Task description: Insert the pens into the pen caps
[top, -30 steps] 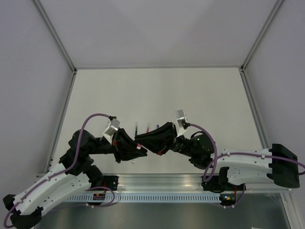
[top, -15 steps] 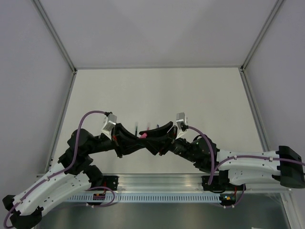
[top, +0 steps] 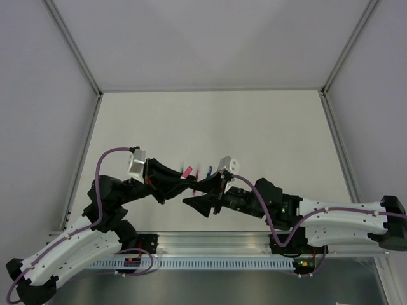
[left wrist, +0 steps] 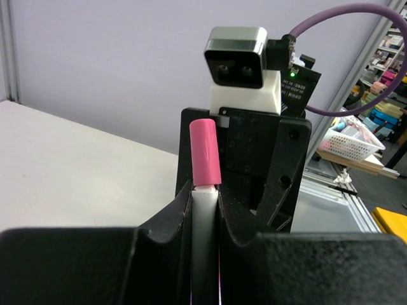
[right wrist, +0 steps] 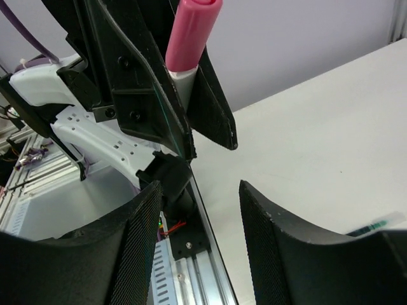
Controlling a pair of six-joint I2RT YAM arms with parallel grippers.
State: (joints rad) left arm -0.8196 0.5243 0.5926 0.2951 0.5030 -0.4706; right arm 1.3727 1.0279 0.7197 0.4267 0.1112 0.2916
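My left gripper (left wrist: 205,194) is shut on a white pen (left wrist: 204,248) that points up out of its jaws. A pink-red cap (left wrist: 205,151) sits on the pen's upper end. In the top view the left gripper (top: 183,182) holds the capped pen (top: 186,171) above the table's near middle. My right gripper (right wrist: 200,238) is open and empty, just below and beside the left one (right wrist: 159,82). The same cap (right wrist: 191,32) shows at the top of the right wrist view. The right gripper (top: 198,202) is near the front edge.
A red pen (top: 198,173) and a blue pen (top: 209,171) lie on the white table (top: 254,127) just behind the grippers. A dark green pen (right wrist: 376,223) lies on the table at the right of the right wrist view. The aluminium rail (top: 216,240) runs along the near edge.
The two grippers were pressed together around the pink-capped pen end. Now the right gripper has opened and moved down toward the table. The left gripper has moved up and toward the far side, keeping the capped pen.
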